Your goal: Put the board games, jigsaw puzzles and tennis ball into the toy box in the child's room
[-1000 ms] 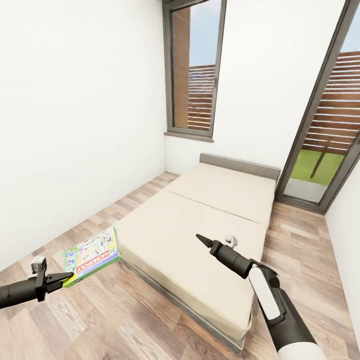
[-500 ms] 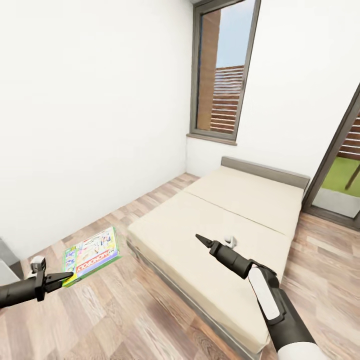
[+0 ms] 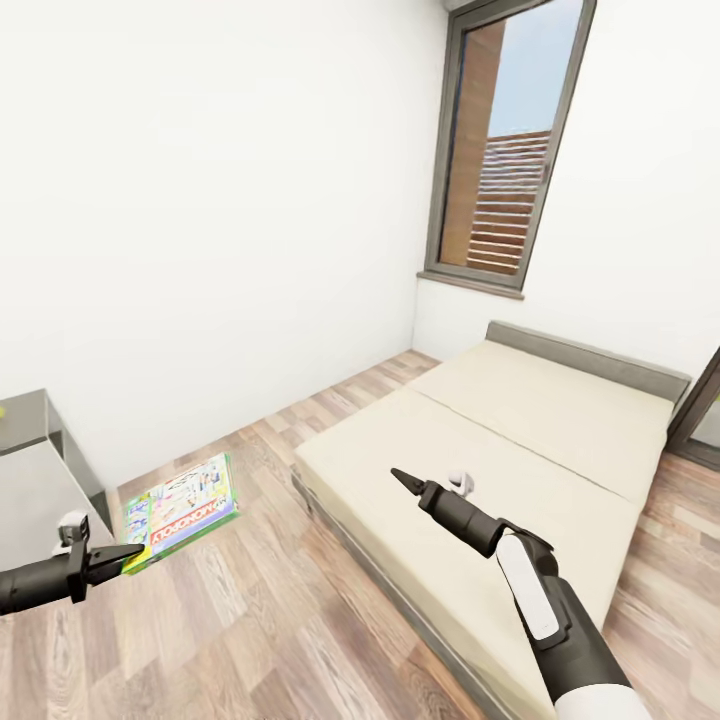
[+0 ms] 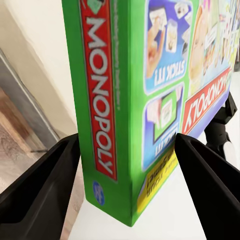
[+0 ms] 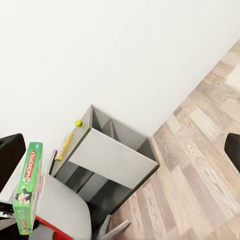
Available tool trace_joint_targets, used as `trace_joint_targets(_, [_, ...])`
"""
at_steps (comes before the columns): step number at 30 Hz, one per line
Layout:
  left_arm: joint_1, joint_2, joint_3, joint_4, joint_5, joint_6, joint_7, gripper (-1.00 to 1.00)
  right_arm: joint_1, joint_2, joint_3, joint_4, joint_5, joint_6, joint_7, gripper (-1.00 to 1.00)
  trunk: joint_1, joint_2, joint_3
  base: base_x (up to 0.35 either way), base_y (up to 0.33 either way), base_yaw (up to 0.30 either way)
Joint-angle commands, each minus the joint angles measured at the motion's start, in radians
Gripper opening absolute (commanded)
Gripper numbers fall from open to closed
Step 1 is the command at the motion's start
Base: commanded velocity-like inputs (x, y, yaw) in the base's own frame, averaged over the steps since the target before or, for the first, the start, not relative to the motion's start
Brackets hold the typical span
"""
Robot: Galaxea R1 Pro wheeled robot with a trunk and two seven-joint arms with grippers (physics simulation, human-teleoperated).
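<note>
- Gripping one board game (image 3: 182,510) at lower left, the left gripper (image 3: 118,558) has both fingers clamped on its edge.
- Right gripper (image 3: 404,482) carries nothing; fingers look spread apart.
- Bed (image 3: 500,450) is bare; boxing remains.

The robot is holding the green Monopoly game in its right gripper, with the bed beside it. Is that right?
Not quite. The Monopoly game is in the left gripper, not the right; the head view shows it, and the left wrist view shows the fingers on either side of the box. The right gripper is empty, over the bed.
</note>
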Motion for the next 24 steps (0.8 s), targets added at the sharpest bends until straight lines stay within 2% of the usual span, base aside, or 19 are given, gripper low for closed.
trace_joint_targets(1, [-0.001, 0.0, 0.001, 0.0, 0.001, 0.01, -0.004, -1.0, -0.001, 0.001, -0.002, -0.001, -0.006, 0.007, 0.001, 1.0, -0.004, 0.006, 0.002, 0.0, 0.0, 0.288])
trace_joint_targets(24, [-0.001, -0.006, -0.002, 0.0, 0.001, 0.01, -0.004, -1.0, 0.0, 0.0, -0.002, -0.001, -0.006, 0.007, -0.001, 1.0, -0.092, 0.167, 0.083, 0.0, 0.0, 0.288])
